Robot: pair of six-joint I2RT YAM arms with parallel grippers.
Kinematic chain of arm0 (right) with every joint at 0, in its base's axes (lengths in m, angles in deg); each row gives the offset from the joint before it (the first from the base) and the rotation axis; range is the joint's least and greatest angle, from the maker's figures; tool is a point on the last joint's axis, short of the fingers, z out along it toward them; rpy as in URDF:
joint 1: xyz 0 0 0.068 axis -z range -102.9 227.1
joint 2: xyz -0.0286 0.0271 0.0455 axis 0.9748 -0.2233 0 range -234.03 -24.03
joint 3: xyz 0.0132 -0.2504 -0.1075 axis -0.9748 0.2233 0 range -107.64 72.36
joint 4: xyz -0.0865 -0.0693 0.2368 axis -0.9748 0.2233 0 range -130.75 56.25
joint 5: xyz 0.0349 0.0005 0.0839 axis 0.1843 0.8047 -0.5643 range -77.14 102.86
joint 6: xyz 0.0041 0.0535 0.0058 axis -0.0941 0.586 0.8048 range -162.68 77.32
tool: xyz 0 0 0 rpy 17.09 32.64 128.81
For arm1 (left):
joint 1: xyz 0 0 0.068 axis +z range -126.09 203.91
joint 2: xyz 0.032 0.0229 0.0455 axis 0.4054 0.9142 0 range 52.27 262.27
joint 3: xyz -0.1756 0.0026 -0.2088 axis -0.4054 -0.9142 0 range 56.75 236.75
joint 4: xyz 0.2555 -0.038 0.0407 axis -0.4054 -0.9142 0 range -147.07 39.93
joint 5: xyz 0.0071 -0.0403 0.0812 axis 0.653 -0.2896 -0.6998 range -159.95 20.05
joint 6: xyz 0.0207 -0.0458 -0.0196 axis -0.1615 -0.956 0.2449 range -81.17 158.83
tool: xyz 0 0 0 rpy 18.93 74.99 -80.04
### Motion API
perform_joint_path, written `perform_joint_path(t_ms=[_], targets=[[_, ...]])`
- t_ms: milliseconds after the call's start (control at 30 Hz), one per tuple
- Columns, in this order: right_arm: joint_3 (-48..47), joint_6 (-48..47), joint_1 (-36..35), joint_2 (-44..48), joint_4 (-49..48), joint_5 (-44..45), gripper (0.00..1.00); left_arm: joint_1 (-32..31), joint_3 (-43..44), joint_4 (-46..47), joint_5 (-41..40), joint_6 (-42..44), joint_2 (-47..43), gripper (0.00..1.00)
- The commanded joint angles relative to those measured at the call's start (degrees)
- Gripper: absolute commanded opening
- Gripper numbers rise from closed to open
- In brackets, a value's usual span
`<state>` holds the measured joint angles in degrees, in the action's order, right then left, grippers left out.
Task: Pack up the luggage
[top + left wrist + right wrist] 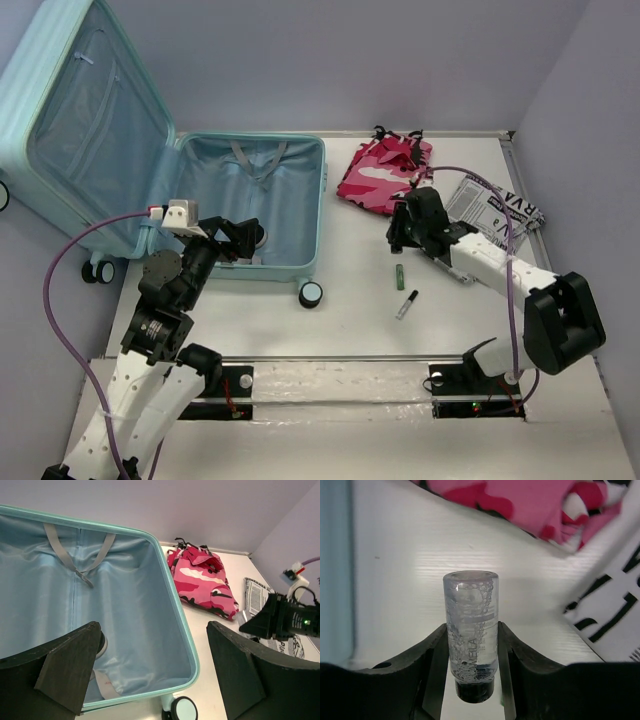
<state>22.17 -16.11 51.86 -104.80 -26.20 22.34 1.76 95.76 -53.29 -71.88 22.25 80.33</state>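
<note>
— What's nearest us?

— A pen [407,303] and a small green stick [399,275], loose on the white worktop [350,330]. Just past them the right tool [410,225] is clenched on a small clear bottle [471,625]. The cap end points back toward the wrist, and the liquid is full of bubbles.

— And the other arm?

— The left tool [243,238] hangs spread wide over the near end of the suitcase [322,200], holding nothing.

— Where's the case?

— Flat on the left side of the worktop, open, blue lining up. Its lid [90,110] leans back at the far left corner.

— What worries you?

— The bottle is smooth and round, and it's pinched toward the cap end, so I'd guess it could swivel or slide out on the way across. Carried low, it might clip the case's side wall. The left arm also sits right where the bottle would likely go, so the two could meet.

— Further back?

— A pink camouflage garment [385,175] lies just beyond the right tool, with a printed paper [495,210] beside it. The worktop looks hard and slick, so a dropped bottle would likely roll. Plain lilac walls [400,60] close it in.
</note>
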Motion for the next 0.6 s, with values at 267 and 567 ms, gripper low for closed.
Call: perform_joint_path(t_ms=[267, 567], targets=[[-32.3, -1.7, -17.6, -17.7, -7.6, -8.9, 0.34, 0.5, 1.1, 3.0, 0.8, 0.4, 0.7, 0.99], [-41.0, -1.2, -19.5, -25.5, -7.6, -10.3, 0.8, 0.7, 1.1, 2.9, 1.1, 0.5, 1.0, 0.99]])
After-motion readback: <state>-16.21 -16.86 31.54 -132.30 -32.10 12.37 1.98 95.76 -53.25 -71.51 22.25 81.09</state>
